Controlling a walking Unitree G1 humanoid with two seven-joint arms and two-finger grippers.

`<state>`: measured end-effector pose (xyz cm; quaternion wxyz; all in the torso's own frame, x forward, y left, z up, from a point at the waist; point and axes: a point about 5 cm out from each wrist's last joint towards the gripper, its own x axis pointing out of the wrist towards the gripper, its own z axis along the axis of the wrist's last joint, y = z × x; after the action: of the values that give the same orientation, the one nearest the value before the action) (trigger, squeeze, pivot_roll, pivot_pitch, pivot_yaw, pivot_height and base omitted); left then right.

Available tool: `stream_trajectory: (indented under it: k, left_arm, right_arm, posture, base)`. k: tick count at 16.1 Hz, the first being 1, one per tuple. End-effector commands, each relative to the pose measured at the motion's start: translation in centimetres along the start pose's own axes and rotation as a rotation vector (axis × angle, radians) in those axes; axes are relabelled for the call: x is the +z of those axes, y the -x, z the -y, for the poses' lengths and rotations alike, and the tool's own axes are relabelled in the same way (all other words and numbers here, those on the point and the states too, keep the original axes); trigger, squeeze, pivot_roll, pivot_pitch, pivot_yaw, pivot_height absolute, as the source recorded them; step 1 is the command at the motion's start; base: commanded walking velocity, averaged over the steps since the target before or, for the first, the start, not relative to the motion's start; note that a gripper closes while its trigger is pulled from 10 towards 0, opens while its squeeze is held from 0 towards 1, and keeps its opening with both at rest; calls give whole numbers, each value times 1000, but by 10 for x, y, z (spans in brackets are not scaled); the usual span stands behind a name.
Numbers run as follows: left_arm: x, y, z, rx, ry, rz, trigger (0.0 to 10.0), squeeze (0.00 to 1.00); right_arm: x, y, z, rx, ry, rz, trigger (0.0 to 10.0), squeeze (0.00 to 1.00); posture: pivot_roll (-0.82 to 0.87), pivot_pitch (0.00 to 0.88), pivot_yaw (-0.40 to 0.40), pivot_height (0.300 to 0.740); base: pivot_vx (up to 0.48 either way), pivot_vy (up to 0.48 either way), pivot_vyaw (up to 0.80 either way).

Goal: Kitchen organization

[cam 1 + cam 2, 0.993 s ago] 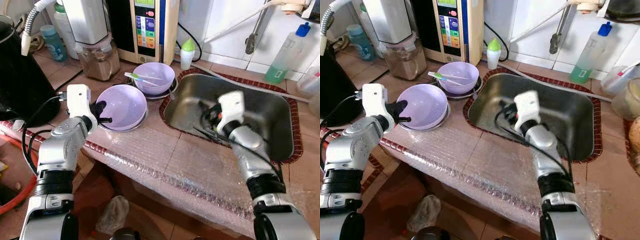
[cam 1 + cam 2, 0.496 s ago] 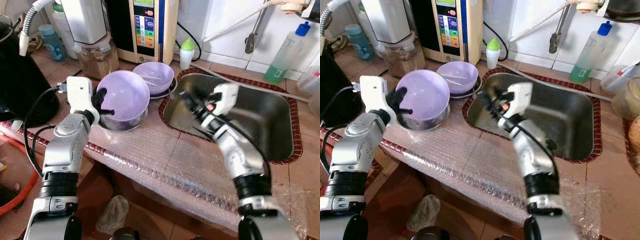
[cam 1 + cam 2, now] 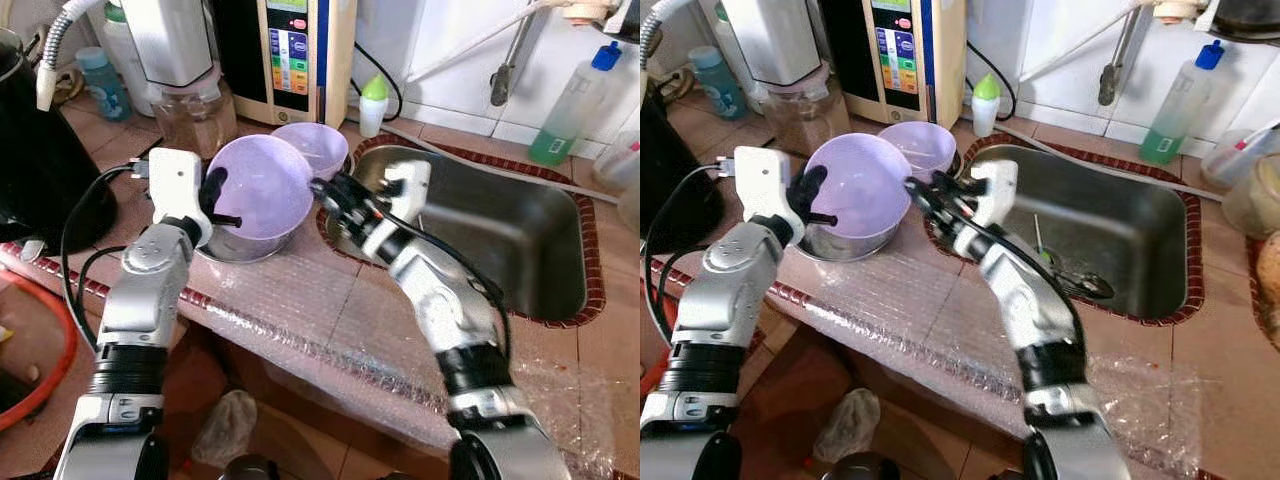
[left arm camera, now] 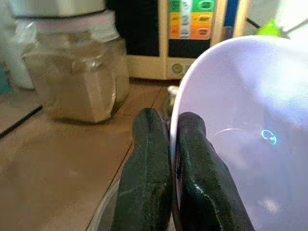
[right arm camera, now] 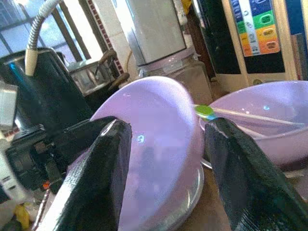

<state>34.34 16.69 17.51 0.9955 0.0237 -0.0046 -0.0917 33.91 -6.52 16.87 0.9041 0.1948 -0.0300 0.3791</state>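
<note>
L gripper [image 4: 171, 159] pinches tilted purple bowl [image 3: 262, 190] rim; R gripper [image 5: 166, 159] spread wide beside it, fingertips in view

Terracotta-tiled desk [image 3: 620, 340] under bubble wrap [image 3: 330, 320]; steel sink [image 3: 520, 235] at 2 o'clock, white tiled wall [image 3: 450, 50] at 12, daylit windows [image 5: 14, 29].

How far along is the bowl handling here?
Done: left end effector has pinched the near bowl by its rim and tilted it up. In hand: right end effector, open, reaches toward it. Left: far bowl on counter and utensils in sink.
</note>
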Motion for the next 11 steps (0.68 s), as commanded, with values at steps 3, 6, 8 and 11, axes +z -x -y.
stream_trajectory:
  k: [3,6,8,11]
  left_arm:
    - [20,-1,8,-40,-37,96,0,0]
    - [22,0,13,-49,-40,119,0,0]
    - [25,1,16,-62,-35,147,0,0]
    - [26,0,18,-67,-43,158,0,0]
  right_arm:
    - [-6,-14,-3,-46,19,-31,1608,0]
    - [-10,-21,4,-142,43,-71,0,0]
    - [-10,-23,10,-189,53,-85,0,0]
    - [-9,-25,13,-213,64,-97,1176,0]
  posture:
    - [39,0,4,740]
    - [40,0,-4,740]
    - [40,0,-7,740]
    - [37,0,-6,740]
  base:
    - [0,0,0]
    - [0,0,0]
    - [0,0,0]
    - [0,0,0]
